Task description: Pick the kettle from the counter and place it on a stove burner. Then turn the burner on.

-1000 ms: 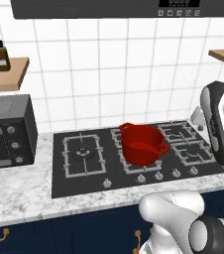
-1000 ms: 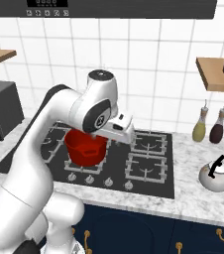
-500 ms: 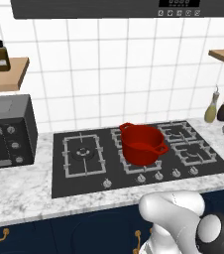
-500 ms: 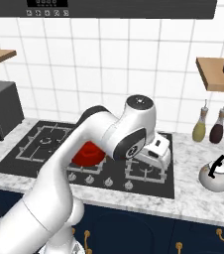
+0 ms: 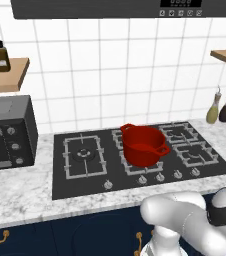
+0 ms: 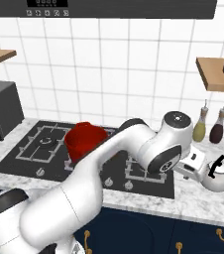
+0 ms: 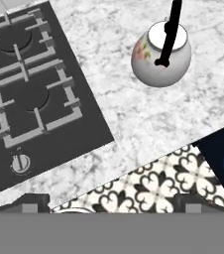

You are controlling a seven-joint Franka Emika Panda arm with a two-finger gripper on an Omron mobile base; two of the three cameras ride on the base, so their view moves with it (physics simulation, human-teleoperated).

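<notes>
kettle (image 6: 217, 174) upright on table (image 6: 203, 201) right of stove (image 6: 148, 174), bare marble around it, front edge near | black handle arches over lid, running near-to-far in hand view | gripper (image 6: 199, 167) wide, empty, just left of kettle | red pot (image 5: 143, 145) on stove in left base view

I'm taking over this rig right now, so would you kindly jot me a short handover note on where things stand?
Gripper: open, holding nothing, close beside the kettle.
Kettle: upright on the counter, to the right of the stove, untouched.
Red pot: sits on the stove's middle burner; the left and right burners are free.
Done: the arm has reached toward the kettle.
Left: grasp the kettle's black handle, set it on a free burner, then turn that burner's knob.
</notes>
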